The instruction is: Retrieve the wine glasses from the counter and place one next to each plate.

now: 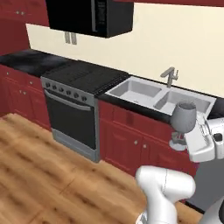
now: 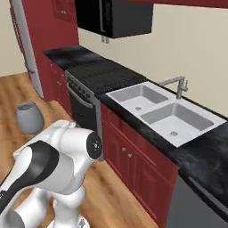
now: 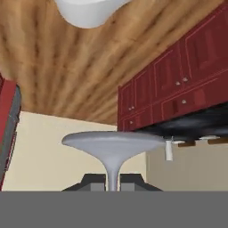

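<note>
Kitchen counter (image 1: pixel 30 61) edge and white sink (image 1: pixel 144 94) lying behind, the gripper (image 3: pixel 113 182) is pinching shut on a wine glass (image 1: pixel 183 118) stem, carrying it upright, clear of the worktop.

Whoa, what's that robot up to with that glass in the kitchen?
The white robot arm is holding a wine glass by its stem, with its gripper shut on it. The glass is upright and in the air, lifted off the black counter, in front of the sink. In the hand view the glass's foot sits just past the fingertips. Two plates can be seen on the counter in the hand view, but the glass has yet to be set down.
</note>
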